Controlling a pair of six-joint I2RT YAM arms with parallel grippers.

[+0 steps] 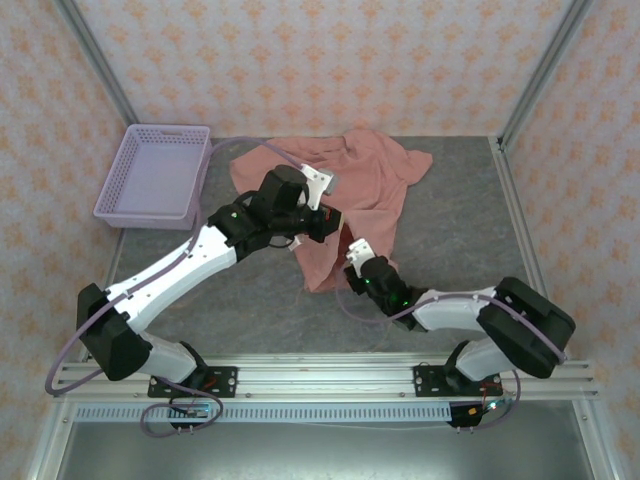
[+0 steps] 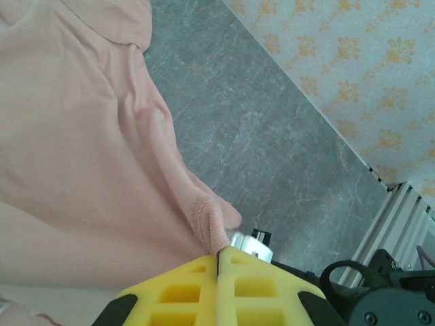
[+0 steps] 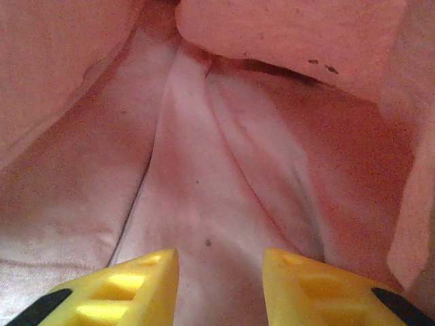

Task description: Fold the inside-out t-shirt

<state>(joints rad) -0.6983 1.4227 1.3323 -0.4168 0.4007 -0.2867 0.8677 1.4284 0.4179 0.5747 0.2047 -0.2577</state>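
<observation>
The salmon-pink inside-out t-shirt lies crumpled at the back middle of the grey table, with a narrow part trailing toward the arms. My left gripper is over that trailing part. In the left wrist view its yellow fingers are pressed together on a stitched hem of the t-shirt, which is lifted high. My right gripper is right beside it, pushed into the cloth. Its fingers stand apart, and a soft ridge of the t-shirt runs between them, unpinched.
A lilac plastic basket stands at the back left. Patterned walls and metal posts close in the table on three sides. Bare grey table stretches to the right of the shirt. The right arm's black body is close to my left fingers.
</observation>
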